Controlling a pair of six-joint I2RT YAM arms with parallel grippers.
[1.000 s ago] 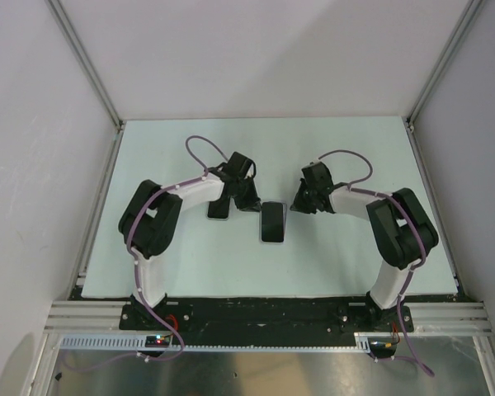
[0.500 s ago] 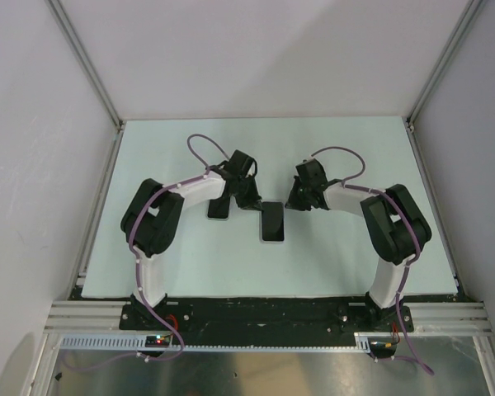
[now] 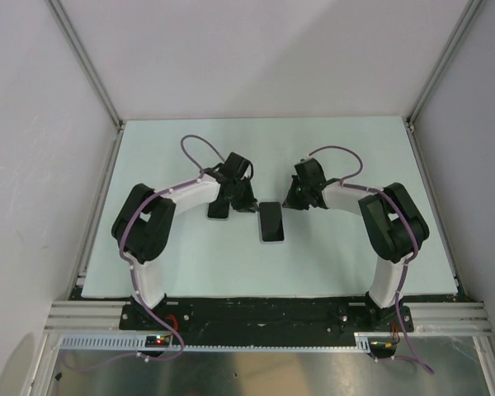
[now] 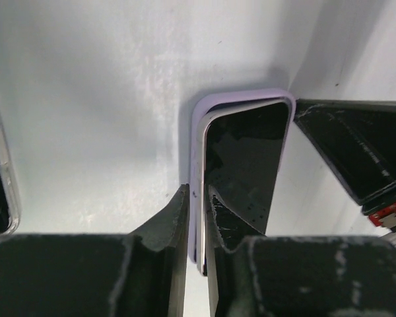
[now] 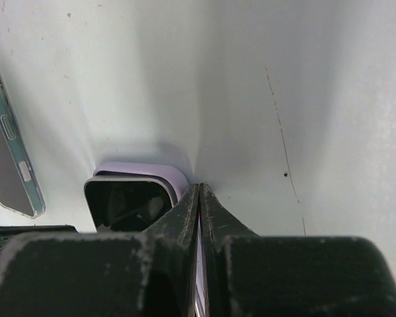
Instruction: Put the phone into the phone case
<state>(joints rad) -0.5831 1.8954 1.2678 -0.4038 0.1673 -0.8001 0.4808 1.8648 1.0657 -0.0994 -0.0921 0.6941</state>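
Three white walls (image 3: 256, 58) and aluminium rails (image 3: 84, 59) close in a pale green tabletop (image 3: 190, 264). Near its middle, between the two arms, lies the phone (image 3: 271, 223), which is glossy, black and rectangular. From above it reads only as a dark slab. The wrist views show it resting partly inside a lilac phone case (image 4: 199, 112) with rounded corners. The left end effector (image 4: 197, 198) is narrowed beside the phone's long edge. The right end effector (image 5: 199, 195) is pinched shut against the outside of the case. A second, teal-rimmed device (image 5: 10, 158) lies flat nearby.

arms (image 3: 148, 282): white links, black joints | cables (image 3: 182, 148): purple loops | fingers (image 4: 164, 228): matte black, scuffed
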